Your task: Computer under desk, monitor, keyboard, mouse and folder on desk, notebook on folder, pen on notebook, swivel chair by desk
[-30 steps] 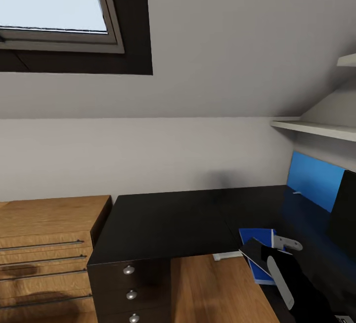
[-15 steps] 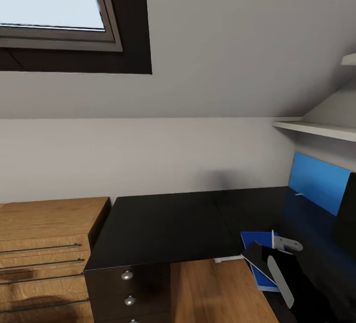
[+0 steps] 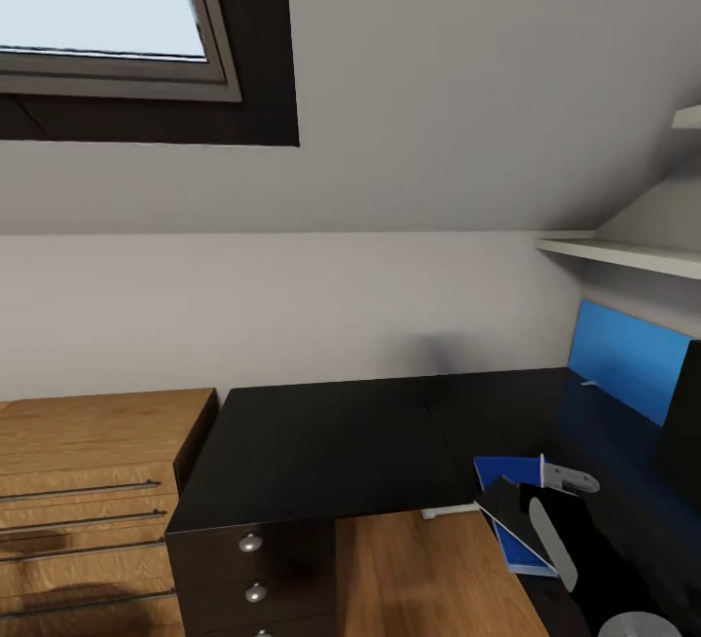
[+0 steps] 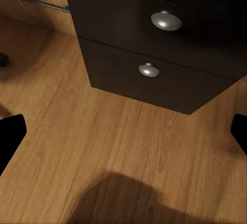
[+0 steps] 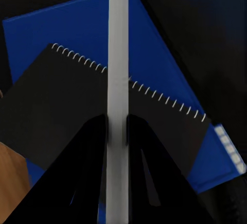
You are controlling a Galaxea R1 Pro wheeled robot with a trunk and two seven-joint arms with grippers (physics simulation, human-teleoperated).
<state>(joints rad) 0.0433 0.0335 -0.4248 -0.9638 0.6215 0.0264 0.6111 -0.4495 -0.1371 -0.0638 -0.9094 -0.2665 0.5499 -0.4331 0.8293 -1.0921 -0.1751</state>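
head view: skylight top left in the sloped grey wall, white shelf at right. black l-shaped counter runs along the wall, its drawer unit with round silver knobs at the near left corner, light-wood cabinet just beside it. blue back panel at the far right, black monitor edge in front of it. blue folder lies flat near the counter's front edge, dark notebook on top of it, overhanging the edge toward the wood floor. right gripper sits over the notebook, white pen in it. left wrist view: left gripper wide open, black fingertips at both frame edges, nothing between them; looks at the floor and the lower two drawers of the drawer unit. right wrist view: right gripper closed on the pen, which runs straight out between the fingers. under it the spiral-bound notebook lies skewed on the folder; folder rests on the black counter. can't tell whether the pen touches the notebook.
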